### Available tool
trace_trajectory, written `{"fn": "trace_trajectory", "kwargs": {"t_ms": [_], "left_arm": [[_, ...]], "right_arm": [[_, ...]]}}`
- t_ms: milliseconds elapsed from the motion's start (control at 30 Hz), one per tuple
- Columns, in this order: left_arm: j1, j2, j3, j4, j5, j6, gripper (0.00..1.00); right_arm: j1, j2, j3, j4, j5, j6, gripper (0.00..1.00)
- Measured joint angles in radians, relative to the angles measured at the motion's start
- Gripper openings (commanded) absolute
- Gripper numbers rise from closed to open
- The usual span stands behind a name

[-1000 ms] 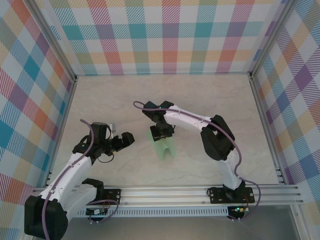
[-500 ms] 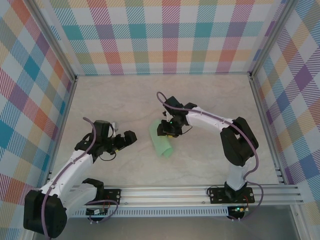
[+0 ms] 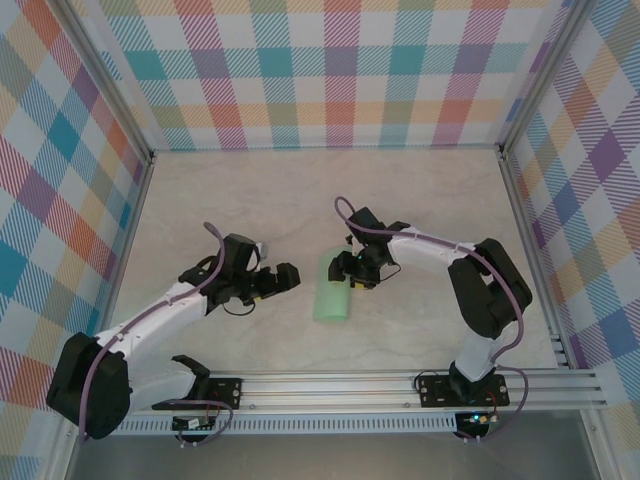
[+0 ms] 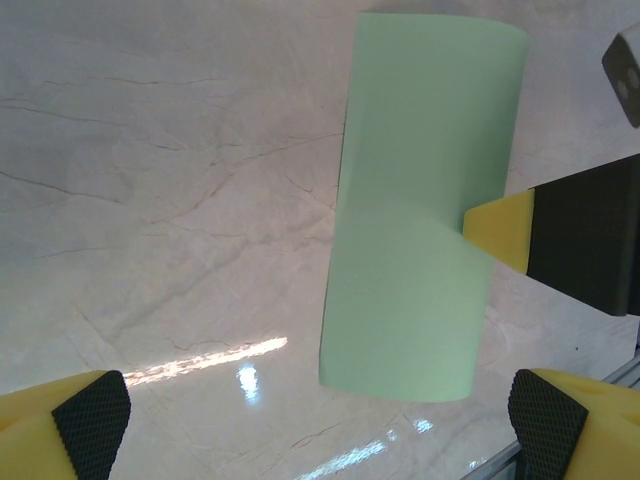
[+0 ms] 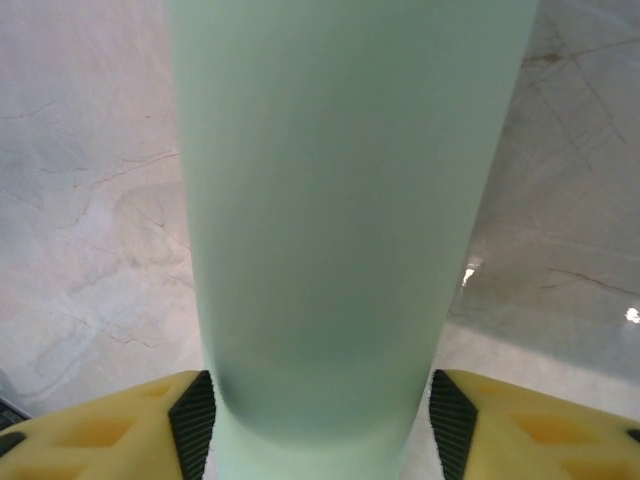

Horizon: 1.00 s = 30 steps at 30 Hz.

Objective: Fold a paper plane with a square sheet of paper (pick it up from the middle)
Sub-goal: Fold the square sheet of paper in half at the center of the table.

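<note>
Top external view: the small pale mint-green sheet of paper lies loosely folded over on the pale marble-patterned table (image 3: 230, 200), about mid-table and a little nearer the arm bases than the far wall, its long axis running near to far. From above it reads as a narrow oblong.

The right gripper (image 3: 346, 276) sits about midway along the paper. In the right wrist view, its yellow fingers with black pads (image 5: 192, 420) stand on either side of the paper, each pad right at a long edge. Whether they press on it or merely flank it, I cannot tell.

The left gripper (image 3: 290, 278) is just to the left of the paper, aimed toward it, apart from it. In the left wrist view its fingertips (image 4: 90, 415) are spread wide with nothing between them.
</note>
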Motion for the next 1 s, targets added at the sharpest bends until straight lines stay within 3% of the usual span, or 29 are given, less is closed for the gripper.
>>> {"fn": "trace_trajectory", "kwargs": {"t_ms": [300, 667, 1000], "left_arm": [[-0.05, 0.122, 0.083, 0.023, -0.055, -0.029, 0.75], [-0.076, 0.214, 0.145, 0.03, -0.081, -0.031, 0.74], [-0.103, 0.263, 0.167, 0.036, -0.078, -0.031, 0.63]], "right_arm": [[-0.022, -0.005, 0.0, -0.036, 0.055, -0.042, 0.58], [-0.054, -0.027, -0.053, -0.038, 0.051, -0.079, 0.53], [-0.077, -0.035, -0.068, -0.043, 0.054, -0.1, 0.54]]}}
